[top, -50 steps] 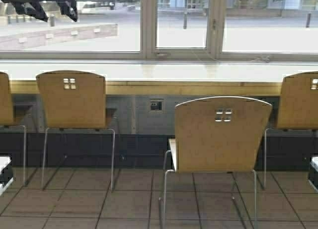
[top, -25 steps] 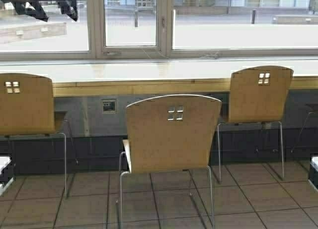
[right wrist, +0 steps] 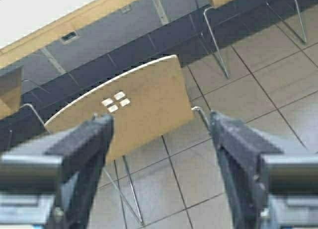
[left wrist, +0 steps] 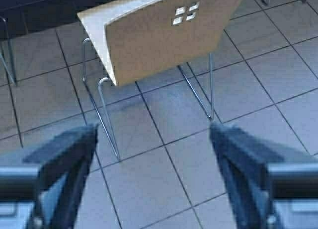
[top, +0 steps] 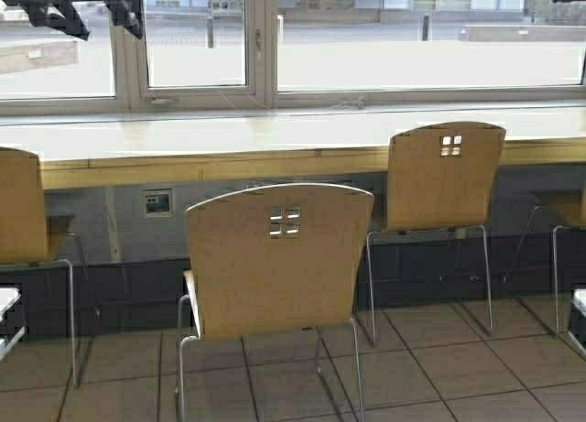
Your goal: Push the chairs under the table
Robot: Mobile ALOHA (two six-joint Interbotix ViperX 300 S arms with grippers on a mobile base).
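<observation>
Chair (top: 279, 257) alignment was the step in hand, judging by my fingers: both pairs were spread wide and held nothing. My left gripper (left wrist: 154, 174) hung over the floor tiles (left wrist: 149, 189) behind the chair, fingers (left wrist: 64, 159) parted to either side of its chrome legs. My right gripper (right wrist: 161, 164) was higher and likewise parted, so that the backrest with its four square holes showed between the fingers (right wrist: 238, 154). Neither gripper touched the chair. I judged the wide spread suited a broad push against the curved backrest, not a pinch.

That chair stood well out from the table (top: 229, 166), its seat clear of the front edge. A second chair (top: 444, 175) farther right was tucked close to the edge. A third (top: 23, 207) sat at the far left, also near the table.
</observation>
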